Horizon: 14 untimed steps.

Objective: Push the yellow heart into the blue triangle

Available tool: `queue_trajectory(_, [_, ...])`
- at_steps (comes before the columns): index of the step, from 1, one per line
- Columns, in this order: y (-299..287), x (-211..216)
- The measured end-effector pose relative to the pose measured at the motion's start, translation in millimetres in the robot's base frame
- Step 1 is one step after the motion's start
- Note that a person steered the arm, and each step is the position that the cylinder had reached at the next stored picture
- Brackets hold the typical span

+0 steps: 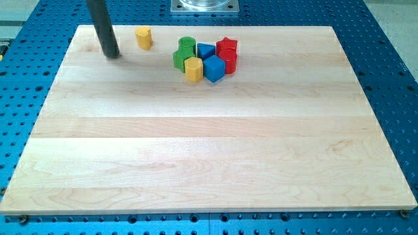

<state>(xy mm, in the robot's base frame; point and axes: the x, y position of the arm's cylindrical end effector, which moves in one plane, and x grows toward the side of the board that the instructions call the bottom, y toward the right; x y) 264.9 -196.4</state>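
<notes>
while the rod stands near the view's top left of the wooden board (196, 150), my tip (112, 55) rests on the surface just to the view's left of the yellow heart (144, 37), apart from it, with a strip of bare wood between. no gripper here, only a plain rod end, so nothing is held; it touches no block. the yellow heart sits alone near the top edge, well apart from the cluster to its right. that cluster is packed tight: two green blocks (185, 52) at its left, a yellow hexagon-like block (193, 68) at the front, the blue triangle (206, 50) in the middle toward the back, a blue cube (214, 68) in front of it, and red blocks (227, 53) at the right, the rear one star-shaped. the tip's spot on the far side of the heart from the cluster reads as a set-up for a rightward push. my judgement: the green blocks lie between heart and triangle, so a straight shove may hit them first; a line curving along the top edge looks safer.
</notes>
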Motion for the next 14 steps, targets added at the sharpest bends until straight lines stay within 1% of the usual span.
queue_trajectory(1, [30.2,-17.7])
queue_trajectory(2, [107.8,-17.7])
queue_trajectory(3, [54.8,-28.1])
queue_trajectory(4, [32.7,-44.4])
queue_trajectory(5, [87.1,-51.2])
queue_trajectory(6, [132.4,-43.0])
queue_trajectory(7, [93.0,-46.0])
queue_trajectory(8, [85.3,-52.1])
queue_trajectory(9, [124.7,-50.5])
queue_trajectory(10, [132.5,-71.1])
queue_trajectory(11, [148.4,-52.7])
queue_trajectory(12, [159.7,-21.8])
queue_trajectory(13, [163.7,-50.6])
queue_trajectory(14, [175.4,-53.3])
